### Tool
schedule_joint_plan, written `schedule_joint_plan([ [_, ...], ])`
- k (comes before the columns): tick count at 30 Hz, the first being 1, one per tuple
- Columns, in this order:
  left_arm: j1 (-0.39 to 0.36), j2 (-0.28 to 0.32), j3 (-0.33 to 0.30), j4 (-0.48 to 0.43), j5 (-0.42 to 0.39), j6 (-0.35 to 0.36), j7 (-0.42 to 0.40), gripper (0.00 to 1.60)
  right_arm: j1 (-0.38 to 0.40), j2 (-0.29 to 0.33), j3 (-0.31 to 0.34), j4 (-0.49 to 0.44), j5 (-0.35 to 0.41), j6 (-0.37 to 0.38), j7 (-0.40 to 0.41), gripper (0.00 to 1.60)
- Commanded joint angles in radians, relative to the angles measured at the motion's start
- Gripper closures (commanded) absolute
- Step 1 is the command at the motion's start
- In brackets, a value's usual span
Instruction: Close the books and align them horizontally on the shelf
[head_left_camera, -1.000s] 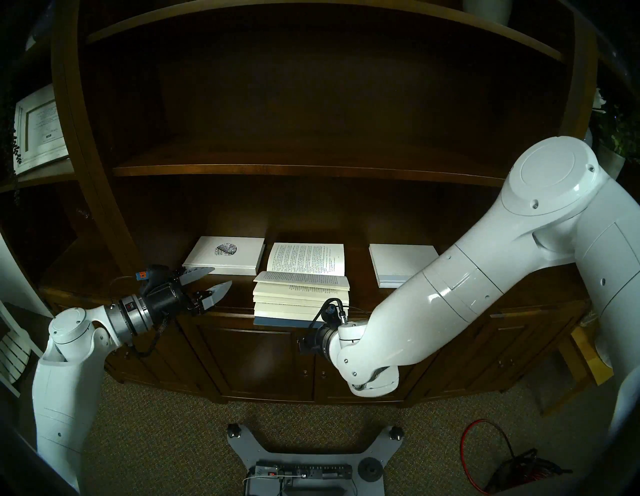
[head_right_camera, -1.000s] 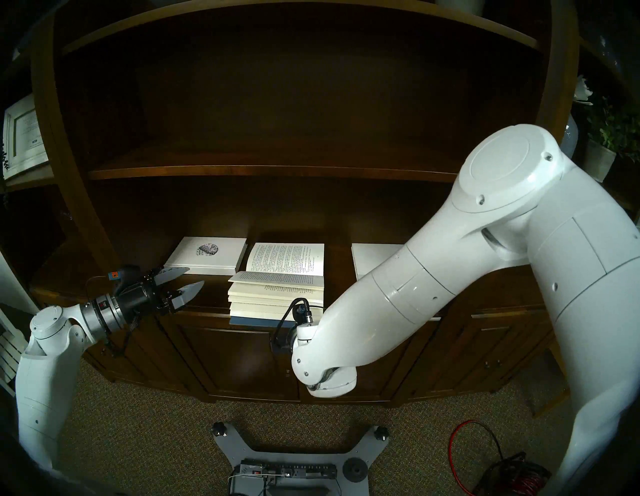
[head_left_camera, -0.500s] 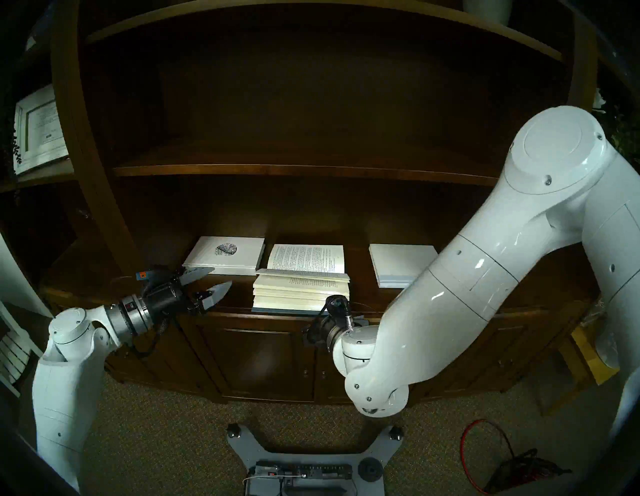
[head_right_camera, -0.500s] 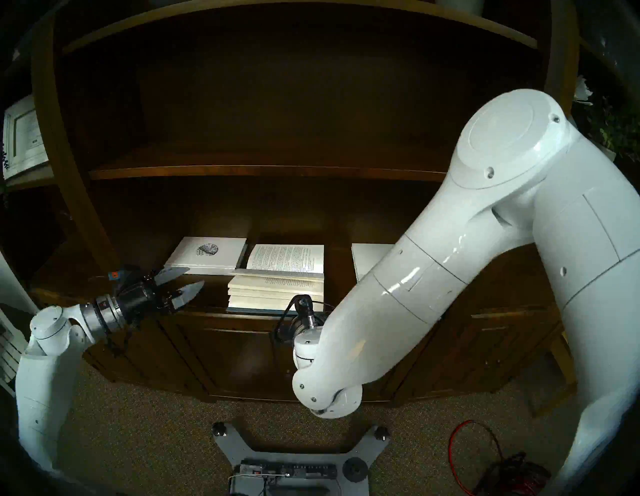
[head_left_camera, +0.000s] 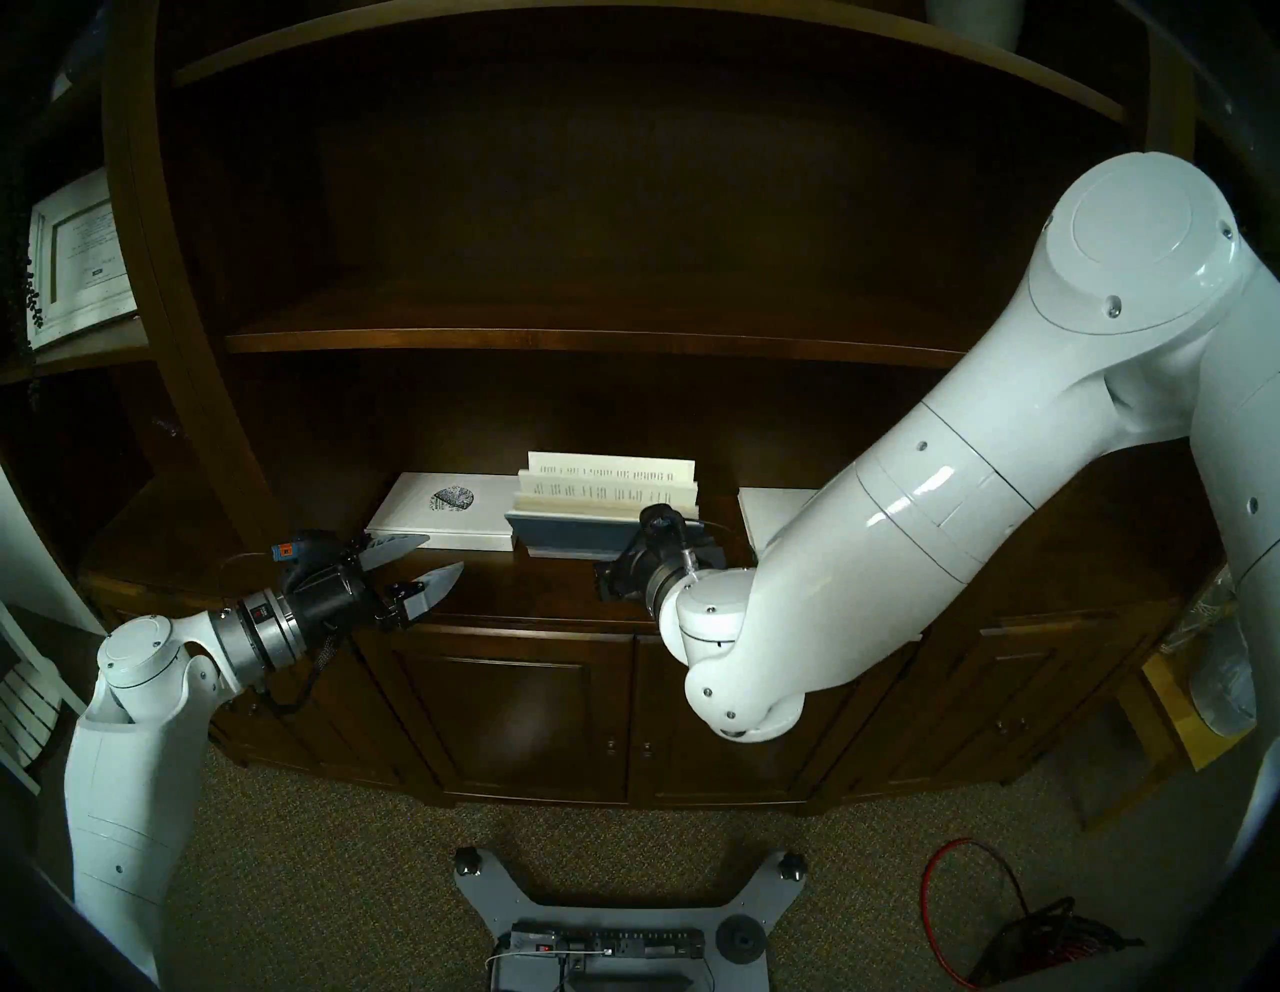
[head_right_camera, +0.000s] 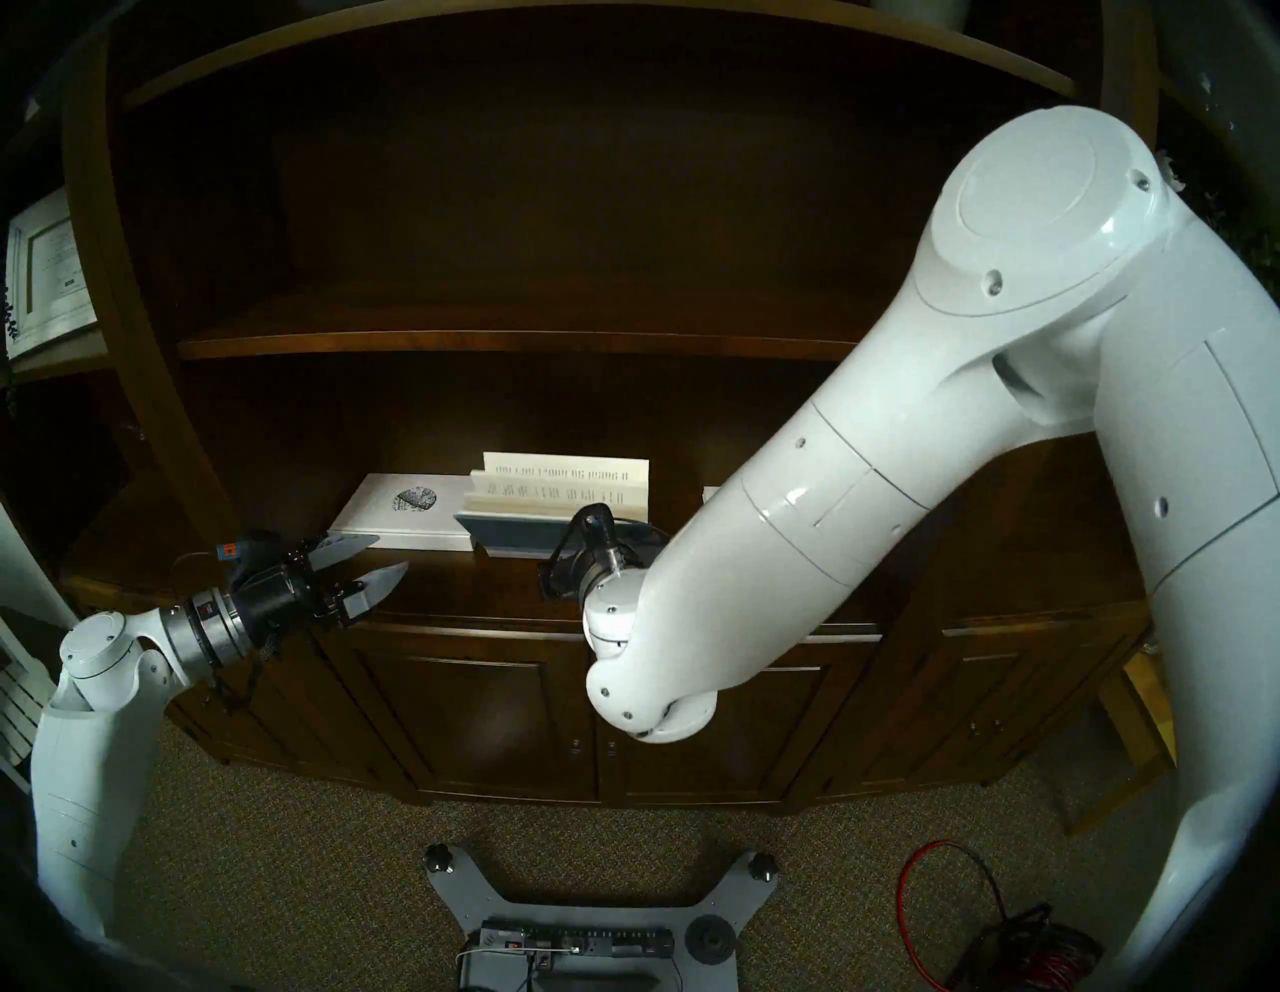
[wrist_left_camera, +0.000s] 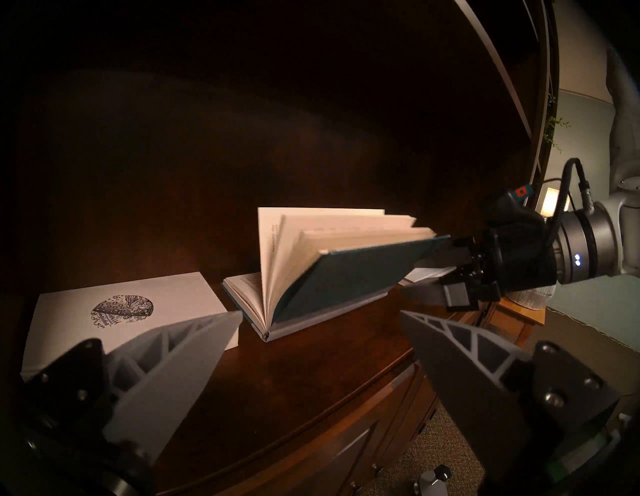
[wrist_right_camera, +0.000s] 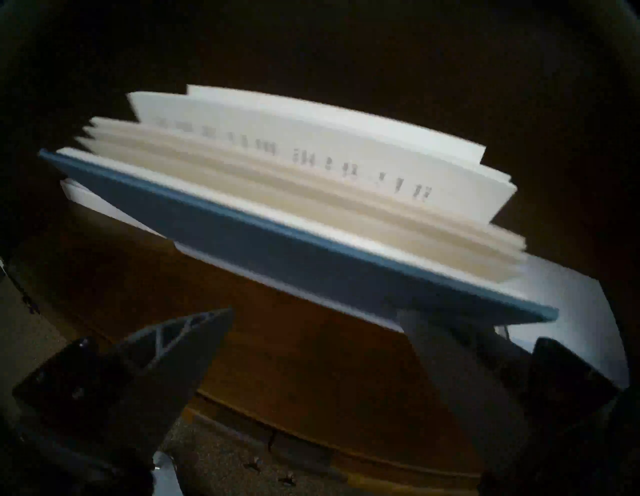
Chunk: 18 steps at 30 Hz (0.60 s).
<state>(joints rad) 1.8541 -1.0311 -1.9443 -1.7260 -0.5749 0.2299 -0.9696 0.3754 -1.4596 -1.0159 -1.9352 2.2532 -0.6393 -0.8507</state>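
Note:
The thick blue-covered book (head_left_camera: 575, 537) lies mid-shelf, half open. Its near blue cover (wrist_left_camera: 353, 277) is tilted up and cream pages (wrist_right_camera: 311, 162) fan upright. My right gripper (wrist_right_camera: 318, 317) is open, and one of its fingers (wrist_right_camera: 426, 332) presses the underside of that raised cover. A closed white book (head_left_camera: 772, 516) lies flat to the right, partly hidden by my right arm. Another closed white book with a round drawing (head_left_camera: 415, 519) lies flat on the left. My left gripper (head_left_camera: 440, 554) hovers open and empty over the left front of the dark wooden shelf (head_left_camera: 526, 603).
A thinner shelf board (head_left_camera: 589, 339) runs above the books. Panelled cabinet doors (head_left_camera: 499, 720) are under the ledge. The bookcase's side post (head_left_camera: 173, 312) stands at the left. My base (head_left_camera: 609, 928) and a red cable (head_left_camera: 970, 900) are on the carpet.
My right gripper rose and pushed the blue book's near half up and toward the back, so the thick stack of pages now stands fanned. The left arm stayed put.

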Motion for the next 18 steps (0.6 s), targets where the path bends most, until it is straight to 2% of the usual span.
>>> schedule_joint_plan([
  [1,-0.020,0.000,-0.011,-0.020,-0.010,-0.005,0.001,0.00,0.041,0.019,0.021,0.094,0.008,0.069,0.067,0.00],
  [2,-0.020,0.000,-0.011,-0.021,-0.011,-0.004,0.002,0.00,0.024,0.014,0.024,0.131,0.014,0.086,0.084,0.00],
  [7,-0.020,-0.001,-0.012,-0.022,-0.011,-0.004,0.002,0.00,0.016,0.026,0.024,0.148,0.039,0.136,0.117,0.00],
  [13,-0.020,-0.001,-0.012,-0.022,-0.011,-0.004,0.003,0.00,0.025,0.052,-0.001,0.118,0.049,0.134,0.119,0.00],
  [18,-0.020,-0.001,-0.012,-0.022,-0.011,-0.004,0.003,0.00,0.061,0.081,-0.011,0.018,0.055,0.122,0.119,0.00],
])
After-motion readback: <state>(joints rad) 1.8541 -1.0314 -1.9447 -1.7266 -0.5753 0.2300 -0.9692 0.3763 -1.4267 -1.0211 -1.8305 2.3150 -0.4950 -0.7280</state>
